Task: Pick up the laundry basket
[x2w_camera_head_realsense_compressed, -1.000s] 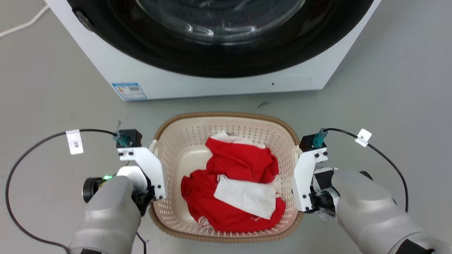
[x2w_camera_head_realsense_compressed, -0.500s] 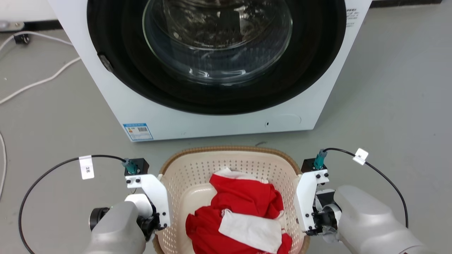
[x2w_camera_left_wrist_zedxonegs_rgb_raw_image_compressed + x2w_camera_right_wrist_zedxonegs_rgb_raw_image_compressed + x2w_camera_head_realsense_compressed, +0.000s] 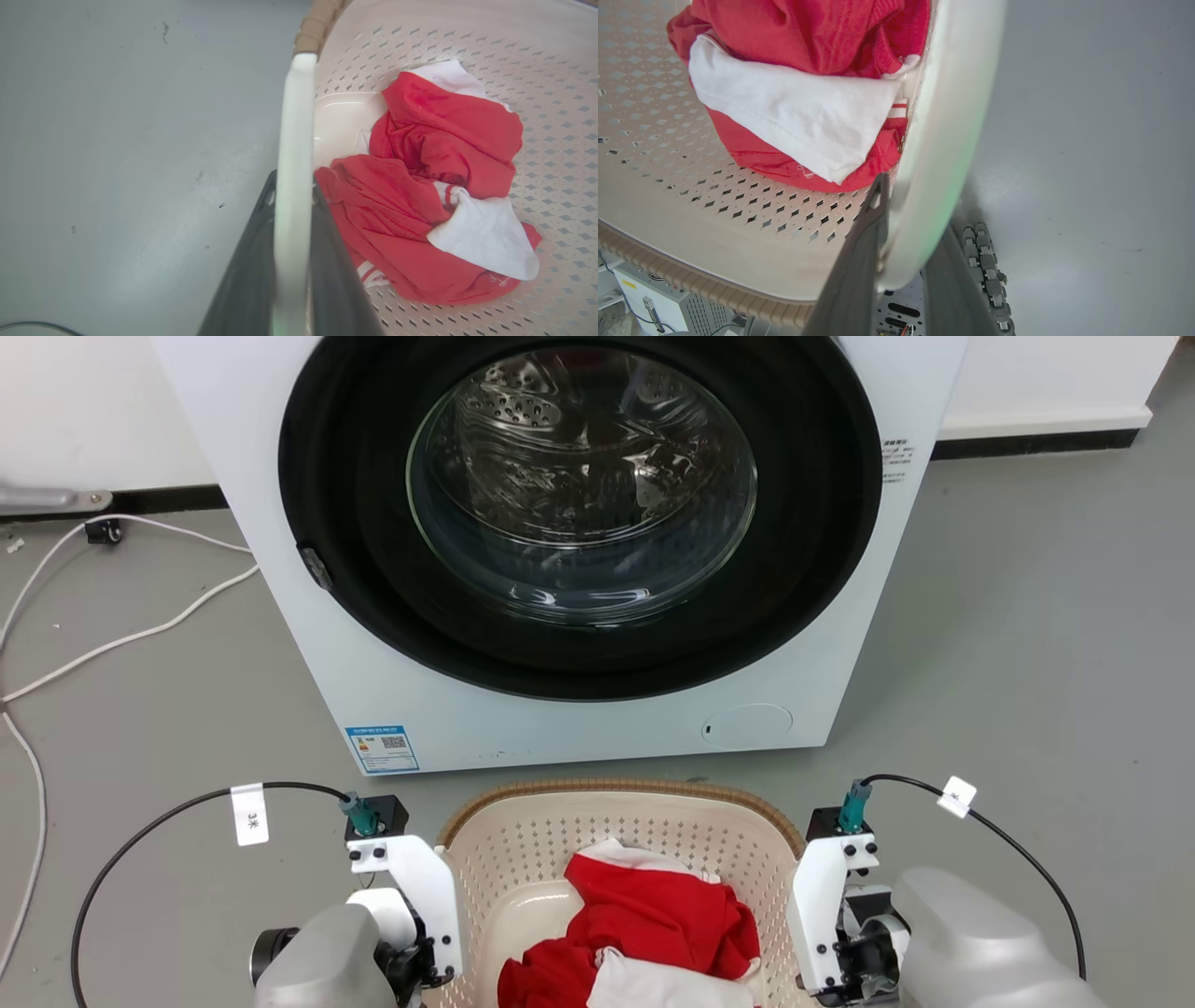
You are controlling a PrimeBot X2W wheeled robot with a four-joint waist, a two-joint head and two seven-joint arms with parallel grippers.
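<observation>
The laundry basket (image 3: 616, 790), cream perforated plastic with a brown woven-look rim, sits low in the head view in front of the washer. It holds crumpled red and white clothes (image 3: 653, 924). My left gripper (image 3: 420, 966) is at its left side. In the left wrist view the left gripper (image 3: 292, 196) is shut on the white left handle (image 3: 295, 130), one dark finger on each side. My right gripper (image 3: 840, 966) is at the right side. The right wrist view shows the right gripper (image 3: 908, 219) shut on the white right handle (image 3: 948, 130).
A white front-loading washer (image 3: 392, 709) with a dark round glass door (image 3: 579, 485) stands just beyond the basket. White cables (image 3: 121, 635) trail over the grey floor at the left. Part of my base and a treaded wheel (image 3: 985, 266) show under the basket.
The whole head picture has shifted down, so the camera moved: more of the washer shows and the basket sits lower, closer to the washer's foot. Both grippers keep their hold on the handles.
</observation>
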